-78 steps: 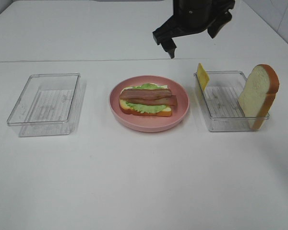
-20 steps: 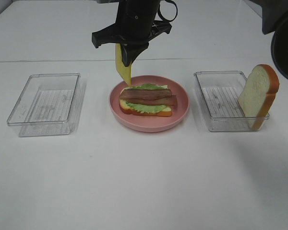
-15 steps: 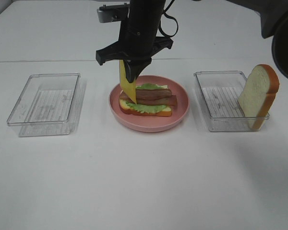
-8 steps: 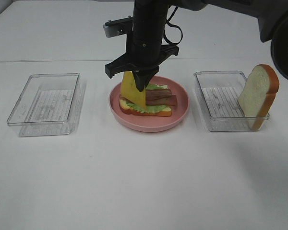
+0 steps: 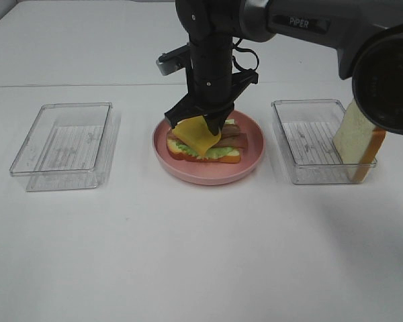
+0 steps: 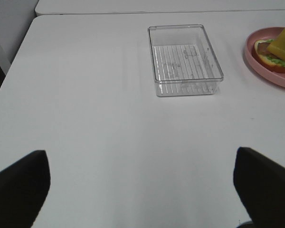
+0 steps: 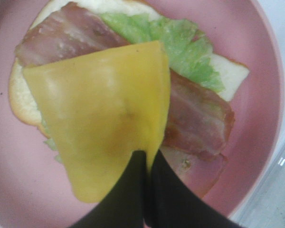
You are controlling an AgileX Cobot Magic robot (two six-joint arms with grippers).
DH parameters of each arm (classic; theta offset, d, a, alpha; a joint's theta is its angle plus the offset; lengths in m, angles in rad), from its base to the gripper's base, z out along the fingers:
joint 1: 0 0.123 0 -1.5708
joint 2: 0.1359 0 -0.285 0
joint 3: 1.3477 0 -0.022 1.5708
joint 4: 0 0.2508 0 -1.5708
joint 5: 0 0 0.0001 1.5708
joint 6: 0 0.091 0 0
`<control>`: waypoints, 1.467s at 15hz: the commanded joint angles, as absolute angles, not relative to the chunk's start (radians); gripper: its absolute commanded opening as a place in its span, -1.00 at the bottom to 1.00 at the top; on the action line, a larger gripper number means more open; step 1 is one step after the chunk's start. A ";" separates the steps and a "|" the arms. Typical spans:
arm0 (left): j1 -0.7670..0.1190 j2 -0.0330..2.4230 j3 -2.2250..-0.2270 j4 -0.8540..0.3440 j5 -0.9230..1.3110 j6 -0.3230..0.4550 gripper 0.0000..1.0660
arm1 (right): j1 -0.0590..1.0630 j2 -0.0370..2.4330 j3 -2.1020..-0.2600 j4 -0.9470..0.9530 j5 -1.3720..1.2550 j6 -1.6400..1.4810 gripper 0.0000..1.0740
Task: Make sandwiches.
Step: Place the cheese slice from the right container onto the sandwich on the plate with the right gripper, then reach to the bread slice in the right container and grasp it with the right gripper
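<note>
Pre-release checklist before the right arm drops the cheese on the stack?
1. Right end effector shut on cheese slice: ok.
2. Cheese over the bacon and lettuce on the pink plate: ok, though offset toward one end.
3. Cheese lying flat: not ok, it hangs tilted.
4. Top bread slice waiting in the right tray: ok.
5. Left end effector open, away from the plate: ok.

sandwiches (image 5: 205, 144): open stack, bacon over lettuce on bread | cheese slice (image 7: 102, 114) tilted over bacon
</note>
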State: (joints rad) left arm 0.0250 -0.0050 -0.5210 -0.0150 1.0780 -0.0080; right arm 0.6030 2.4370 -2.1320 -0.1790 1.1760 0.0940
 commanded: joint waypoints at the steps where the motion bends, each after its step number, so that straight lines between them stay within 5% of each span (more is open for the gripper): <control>1: 0.028 -0.009 -0.519 -0.016 1.074 -0.010 0.83 | 0.598 2.442 -2.126 -0.212 1.151 0.107 -1.00; 7: 0.028 -0.009 -0.519 -0.016 1.074 -0.010 0.83 | 0.598 2.442 -2.126 -0.234 1.143 0.105 -0.97; 11: 0.028 -0.009 -0.519 -0.016 1.074 -0.010 0.83 | 0.598 2.442 -2.126 -0.271 1.141 0.119 0.00; 12: 0.028 -0.009 -0.519 -0.016 1.074 -0.010 0.83 | 0.599 2.442 -2.127 -0.329 1.146 0.132 0.47; 13: 0.028 -0.009 -0.519 -0.016 1.074 -0.010 0.83 | 0.600 2.436 -2.127 -0.365 1.158 0.134 0.66; 22: 0.028 -0.009 -0.519 -0.016 1.074 -0.010 0.83 | 0.514 2.229 -2.138 -0.349 1.262 0.078 0.71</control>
